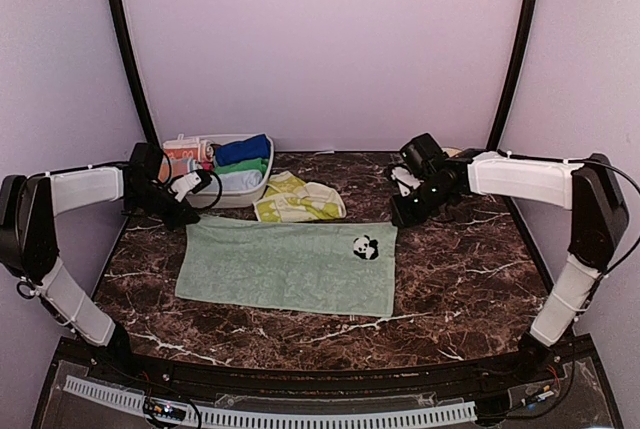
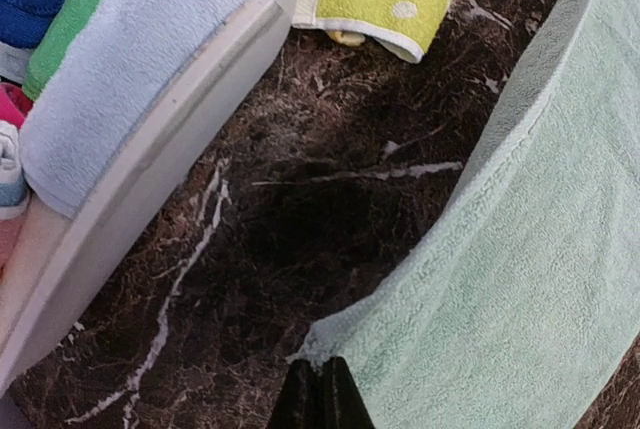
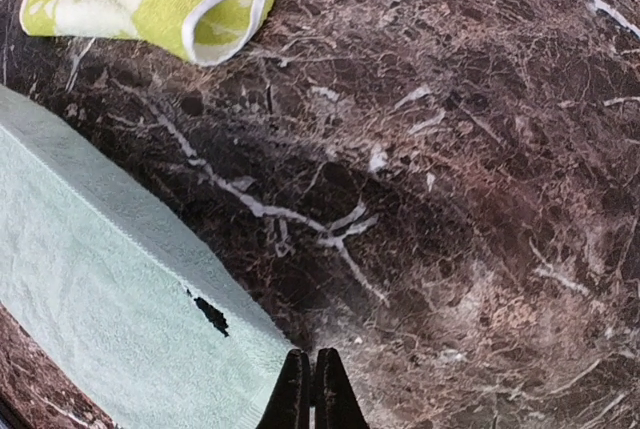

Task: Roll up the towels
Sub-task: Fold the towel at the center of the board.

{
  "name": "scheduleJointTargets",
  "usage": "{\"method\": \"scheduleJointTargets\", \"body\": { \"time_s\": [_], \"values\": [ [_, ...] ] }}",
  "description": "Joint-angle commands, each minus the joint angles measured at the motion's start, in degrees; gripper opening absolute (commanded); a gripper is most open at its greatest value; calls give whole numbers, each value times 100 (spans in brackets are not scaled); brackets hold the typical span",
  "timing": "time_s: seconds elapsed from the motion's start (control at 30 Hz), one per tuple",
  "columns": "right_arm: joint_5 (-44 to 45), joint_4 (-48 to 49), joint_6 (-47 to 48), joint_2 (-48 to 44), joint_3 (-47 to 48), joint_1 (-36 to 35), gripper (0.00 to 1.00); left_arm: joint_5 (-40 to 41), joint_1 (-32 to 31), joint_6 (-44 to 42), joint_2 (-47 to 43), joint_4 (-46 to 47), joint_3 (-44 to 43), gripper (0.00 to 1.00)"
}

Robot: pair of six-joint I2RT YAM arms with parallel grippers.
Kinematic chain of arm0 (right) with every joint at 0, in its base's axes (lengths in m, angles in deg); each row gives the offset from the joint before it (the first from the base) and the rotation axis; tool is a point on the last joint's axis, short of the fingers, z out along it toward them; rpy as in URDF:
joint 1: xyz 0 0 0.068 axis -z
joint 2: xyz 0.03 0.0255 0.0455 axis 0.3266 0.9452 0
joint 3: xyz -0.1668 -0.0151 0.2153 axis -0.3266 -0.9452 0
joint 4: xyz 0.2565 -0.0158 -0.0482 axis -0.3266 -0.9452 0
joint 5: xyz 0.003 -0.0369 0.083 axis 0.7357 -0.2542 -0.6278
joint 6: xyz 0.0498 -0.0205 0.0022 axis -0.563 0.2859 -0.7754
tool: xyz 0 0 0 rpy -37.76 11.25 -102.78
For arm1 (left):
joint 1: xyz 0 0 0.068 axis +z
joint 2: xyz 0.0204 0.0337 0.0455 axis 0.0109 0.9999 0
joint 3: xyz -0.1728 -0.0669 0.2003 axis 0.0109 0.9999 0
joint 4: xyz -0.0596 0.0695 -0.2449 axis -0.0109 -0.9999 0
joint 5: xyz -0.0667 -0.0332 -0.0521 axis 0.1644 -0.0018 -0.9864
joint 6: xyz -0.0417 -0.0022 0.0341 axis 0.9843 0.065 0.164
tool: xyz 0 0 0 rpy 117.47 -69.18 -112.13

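Dark marble tabletop — mint towel spread — lilac walls.

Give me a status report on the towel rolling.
Left gripper, right gripper shut on far corners of mint towel. Its far edge is lifted off the table, not yet rolled. Yellow-green towel just beyond its far edge.

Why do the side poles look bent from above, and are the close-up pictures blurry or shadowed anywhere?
Top external: a wide lens likely bows the poles; light soft, even. Left wrist: sharp, a dark shadow on the marble table beside the mint towel. Right wrist: sharp too, similar shadow on the marble.
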Motion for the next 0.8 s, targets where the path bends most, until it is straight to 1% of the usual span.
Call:
{"method": "scheduleJointTargets", "body": {
  "time_s": [0.0,0.2,0.63,0.77],
  "values": [
    [379,-5,-293,-460,-557,-288,0,-69,24,-124,-404,53,299,0],
    [569,11,-603,-991,-1205,-651,0,-146,24,-196,-823,12,612,0],
    [852,-278,-1044,-1571,-1708,-1370,0,-158,23,-314,-2036,55,1902,0],
    [906,-256,-1230,-1718,-1932,-1613,0,-177,25,-217,-2516,410,2394,0]
  ]
}}
